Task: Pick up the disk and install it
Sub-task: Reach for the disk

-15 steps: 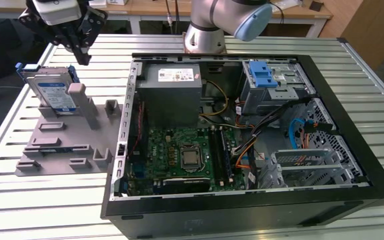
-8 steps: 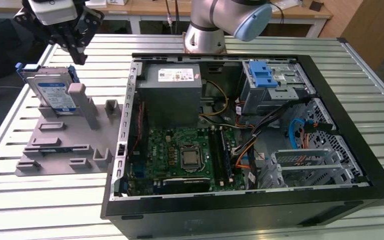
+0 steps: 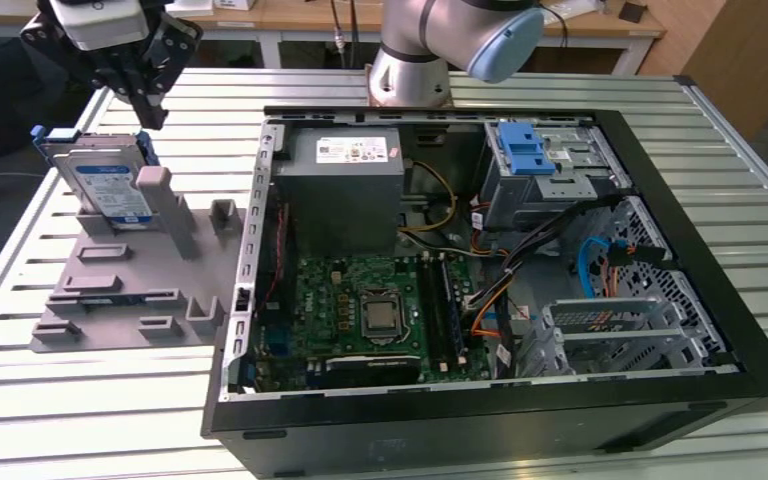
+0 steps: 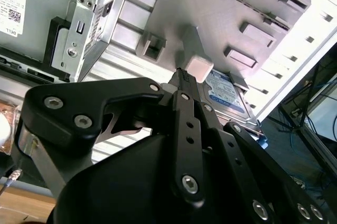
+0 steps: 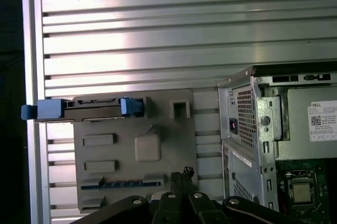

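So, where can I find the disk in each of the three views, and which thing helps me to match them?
Exterior view: the disk stands on edge at the far end of the grey holder plate, at the exterior view's left.
Second wrist view: the disk shows its label behind the plate's tall post.
First wrist view: the disk is edge-on along the plate's edge.
Shared landmark: the grey holder plate.

Silver-grey arm (image 3: 411,65), pale blue joint cap (image 3: 504,45), white wrist block (image 3: 97,20), black linked jaws, silver screws (image 4: 189,183)
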Tool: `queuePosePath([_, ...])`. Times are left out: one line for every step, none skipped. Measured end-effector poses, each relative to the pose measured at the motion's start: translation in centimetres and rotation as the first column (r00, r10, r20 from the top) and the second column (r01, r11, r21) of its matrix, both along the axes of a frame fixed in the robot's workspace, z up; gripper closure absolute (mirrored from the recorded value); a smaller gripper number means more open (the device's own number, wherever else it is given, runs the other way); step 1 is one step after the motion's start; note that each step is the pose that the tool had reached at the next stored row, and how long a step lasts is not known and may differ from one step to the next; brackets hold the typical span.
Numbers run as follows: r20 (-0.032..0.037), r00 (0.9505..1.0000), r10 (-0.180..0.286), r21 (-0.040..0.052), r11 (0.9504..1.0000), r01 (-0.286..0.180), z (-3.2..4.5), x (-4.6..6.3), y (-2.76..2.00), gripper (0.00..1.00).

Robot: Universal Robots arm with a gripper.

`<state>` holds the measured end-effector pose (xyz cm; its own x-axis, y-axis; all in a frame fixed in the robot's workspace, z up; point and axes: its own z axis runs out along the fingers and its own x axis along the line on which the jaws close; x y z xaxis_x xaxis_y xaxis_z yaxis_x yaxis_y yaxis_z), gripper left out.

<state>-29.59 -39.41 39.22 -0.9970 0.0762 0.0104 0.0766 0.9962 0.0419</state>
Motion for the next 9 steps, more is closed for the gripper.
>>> queuePosePath([0.0002, 1.0000, 0.000, 0.0001, 1.0000, 0.000, -0.01, -0.01, 0.02, 0.89])
queuePosePath([0.0002, 1.0000, 0.000, 0.0001, 1.0000, 0.000, -0.02, -0.01, 0.05, 0.89])
queuePosePath([0.0001, 1.0000, 0.000, 0.0001, 1.0000, 0.000, -0.01, -0.01, 0.09, 0.89])
queuePosePath([0.0000, 1.0000, 0.000, -0.0001, 1.0000, 0.000, -0.01, -0.01, 0.13, 0.89])
queuePosePath([0.0001, 1.0000, 0.000, 0.0000, 1.0000, 0.000, -0.02, -0.01, 0.18, 0.89])
queuePosePath([0.0001, 1.0000, 0.001, 0.0001, 1.0000, -0.001, -0.03, -0.01, 0.24, 0.89])
queuePosePath([0.0000, 1.0000, 0.001, 0.0000, 1.0000, -0.001, -0.03, -0.01, 0.30, 0.89])
queuePosePath([0.0000, 1.0000, 0.002, 0.0000, 1.0000, -0.002, -0.03, -0.02, 0.37, 0.89])
queuePosePath([-0.0001, 1.0000, 0.003, -0.0001, 1.0000, -0.003, -0.03, -0.02, 0.44, 0.89])
